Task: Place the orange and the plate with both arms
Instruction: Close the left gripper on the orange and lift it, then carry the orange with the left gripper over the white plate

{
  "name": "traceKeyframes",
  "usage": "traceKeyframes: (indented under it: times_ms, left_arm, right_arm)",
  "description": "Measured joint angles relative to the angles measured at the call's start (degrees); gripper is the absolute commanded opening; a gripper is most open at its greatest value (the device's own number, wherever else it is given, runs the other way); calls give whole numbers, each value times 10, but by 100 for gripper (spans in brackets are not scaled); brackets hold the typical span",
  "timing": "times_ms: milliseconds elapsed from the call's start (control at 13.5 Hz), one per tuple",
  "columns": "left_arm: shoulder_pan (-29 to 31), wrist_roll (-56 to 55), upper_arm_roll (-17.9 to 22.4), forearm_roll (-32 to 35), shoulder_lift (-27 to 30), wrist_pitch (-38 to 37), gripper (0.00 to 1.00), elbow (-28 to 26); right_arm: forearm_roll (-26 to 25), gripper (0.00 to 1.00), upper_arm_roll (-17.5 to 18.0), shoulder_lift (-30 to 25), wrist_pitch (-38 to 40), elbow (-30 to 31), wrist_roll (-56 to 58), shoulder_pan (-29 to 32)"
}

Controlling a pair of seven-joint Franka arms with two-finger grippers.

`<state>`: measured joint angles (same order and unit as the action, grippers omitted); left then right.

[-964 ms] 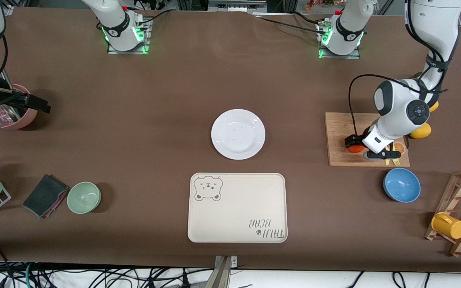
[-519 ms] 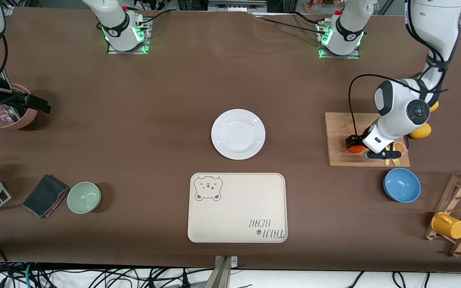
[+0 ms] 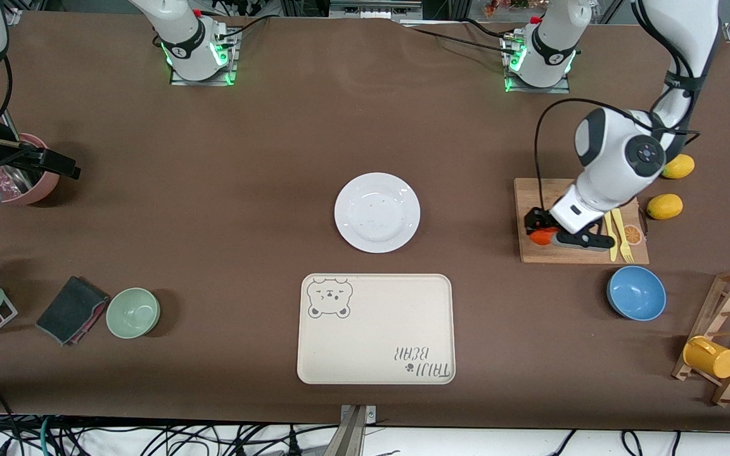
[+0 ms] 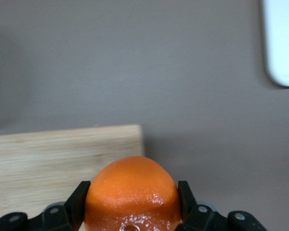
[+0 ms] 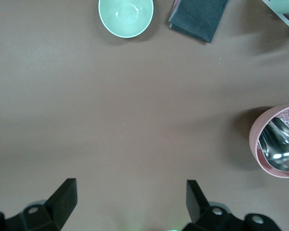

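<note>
The orange [image 3: 540,238] is gripped in my left gripper [image 3: 545,233], just above the edge of the wooden cutting board [image 3: 533,193] that faces the plate. In the left wrist view the black fingers [image 4: 185,202] press on both sides of the orange [image 4: 131,190], with the board [image 4: 48,154] beneath. The white plate [image 3: 377,212] lies empty at the table's middle; a corner of the bear tray shows in the left wrist view [image 4: 281,43]. My right gripper [image 3: 54,164] waits open and empty over bare table beside a pink cup [image 3: 23,187]; its fingers [image 5: 62,195] stand wide apart.
The board carries a yellow fork and knife [image 3: 618,231]. Two lemons [image 3: 664,206] lie beside it. A blue bowl [image 3: 636,292], the cream bear tray [image 3: 376,328], a green bowl [image 3: 133,312], a dark cloth [image 3: 72,309] and a mug rack [image 3: 720,354] lie nearer the front camera.
My left gripper has moved with the orange across the board toward the plate, uncovering the cutlery and lemons. The right arm has not moved.
</note>
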<state>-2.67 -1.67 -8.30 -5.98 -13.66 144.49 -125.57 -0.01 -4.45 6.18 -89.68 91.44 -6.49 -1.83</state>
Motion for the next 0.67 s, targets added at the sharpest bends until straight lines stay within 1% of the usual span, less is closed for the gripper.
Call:
traceKeyframes:
  times_ms: [148,223,297,519,668]
  left_arm:
    - [-11,-75,-55,0,7,-1,0,9]
    - [-25,-122,-76,0,7,-1,0,16]
    - [-44,-165,-88,0,7,-1,0,22]
    - [-105,-251,-98,0,2,-1,0,44]
    - [-144,-295,-96,0,-17,-2,0,63]
  right_arm:
    - [0,100,0,0,0,0,0,0]
    - [0,100,0,0,0,0,0,0]
    - [0,100,0,0,0,0,0,0]
    - [0,100,0,0,0,0,0,0]
    - [0,100,0,0,0,0,0,0]
